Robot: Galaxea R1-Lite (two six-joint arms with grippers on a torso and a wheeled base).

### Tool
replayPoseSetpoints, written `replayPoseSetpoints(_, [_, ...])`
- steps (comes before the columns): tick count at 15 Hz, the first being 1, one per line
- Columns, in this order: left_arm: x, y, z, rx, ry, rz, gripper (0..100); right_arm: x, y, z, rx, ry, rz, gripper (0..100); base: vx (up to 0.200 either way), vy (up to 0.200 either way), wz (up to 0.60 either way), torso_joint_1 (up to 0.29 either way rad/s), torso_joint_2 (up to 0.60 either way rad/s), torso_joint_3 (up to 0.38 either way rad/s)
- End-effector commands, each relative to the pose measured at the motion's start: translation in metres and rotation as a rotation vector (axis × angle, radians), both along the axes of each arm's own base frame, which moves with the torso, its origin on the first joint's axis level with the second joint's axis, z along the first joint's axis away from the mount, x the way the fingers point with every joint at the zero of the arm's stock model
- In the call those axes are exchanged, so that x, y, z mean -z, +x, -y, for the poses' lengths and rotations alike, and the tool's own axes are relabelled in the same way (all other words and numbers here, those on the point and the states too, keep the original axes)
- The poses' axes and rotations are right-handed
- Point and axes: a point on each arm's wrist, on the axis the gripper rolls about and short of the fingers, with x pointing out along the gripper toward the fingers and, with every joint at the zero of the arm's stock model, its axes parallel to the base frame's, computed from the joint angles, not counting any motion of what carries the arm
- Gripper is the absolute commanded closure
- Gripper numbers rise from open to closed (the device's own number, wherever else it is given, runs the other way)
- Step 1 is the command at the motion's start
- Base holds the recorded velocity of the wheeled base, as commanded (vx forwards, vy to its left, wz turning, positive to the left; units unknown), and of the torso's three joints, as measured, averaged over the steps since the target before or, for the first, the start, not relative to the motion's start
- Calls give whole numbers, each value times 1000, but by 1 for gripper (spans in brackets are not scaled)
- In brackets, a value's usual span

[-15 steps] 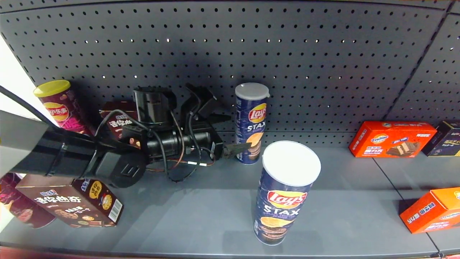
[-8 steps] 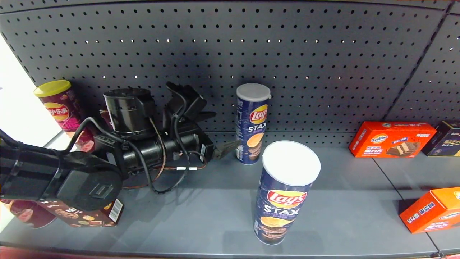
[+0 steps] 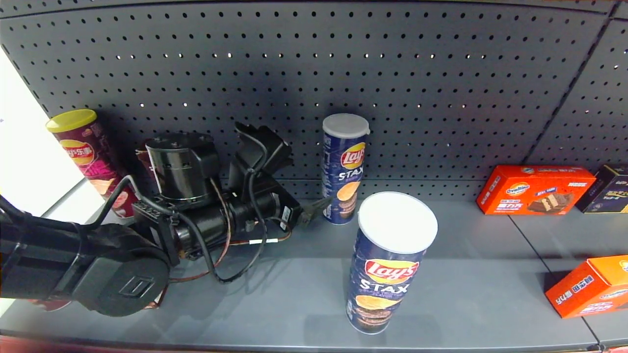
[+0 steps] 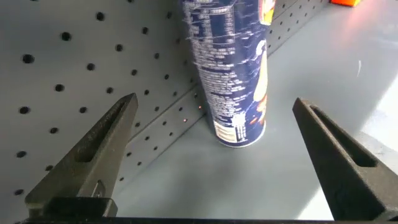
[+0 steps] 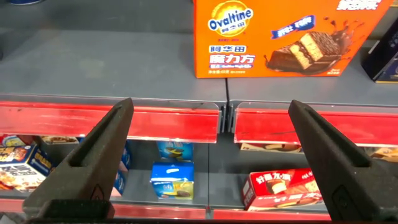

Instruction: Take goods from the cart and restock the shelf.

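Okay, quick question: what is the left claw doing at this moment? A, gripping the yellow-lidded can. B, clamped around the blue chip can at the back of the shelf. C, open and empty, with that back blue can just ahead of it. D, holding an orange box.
C: the left claw is spread wide and holds nothing, and the back blue can stands upright just beyond its tips, touching neither.

Left fingers (image 4: 93,152): matt dark plastic. Beyond them, a can (image 4: 233,68) in glossy printed wrap on a smooth, matt grey metal shelf (image 4: 298,180). The pegboard (image 4: 56,68) is likewise matt and perforated. Beyond the right fingers (image 5: 87,162): a glossy cardboard box (image 5: 283,37) and a shiny red rail (image 5: 174,121).
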Motion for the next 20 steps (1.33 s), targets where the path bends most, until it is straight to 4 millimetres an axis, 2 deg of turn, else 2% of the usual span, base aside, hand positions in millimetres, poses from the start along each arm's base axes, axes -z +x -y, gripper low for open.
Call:
replayPoseSetpoints(1, [8, 4, 4, -18, 11, -18, 0, 0, 0, 0, 0, 0, -1, 0, 0, 0, 0, 0, 0, 0])
replayPoseSetpoints(12, [27, 33, 18, -94, 31, -41, 0, 0, 0, 0, 0, 0, -1, 0, 0, 0, 0, 0, 0, 0])
replayPoseSetpoints(20, [24, 46, 18, -157, 17, -23, 0, 0, 0, 0, 0, 0, -1, 0, 0, 0, 0, 0, 0, 0])
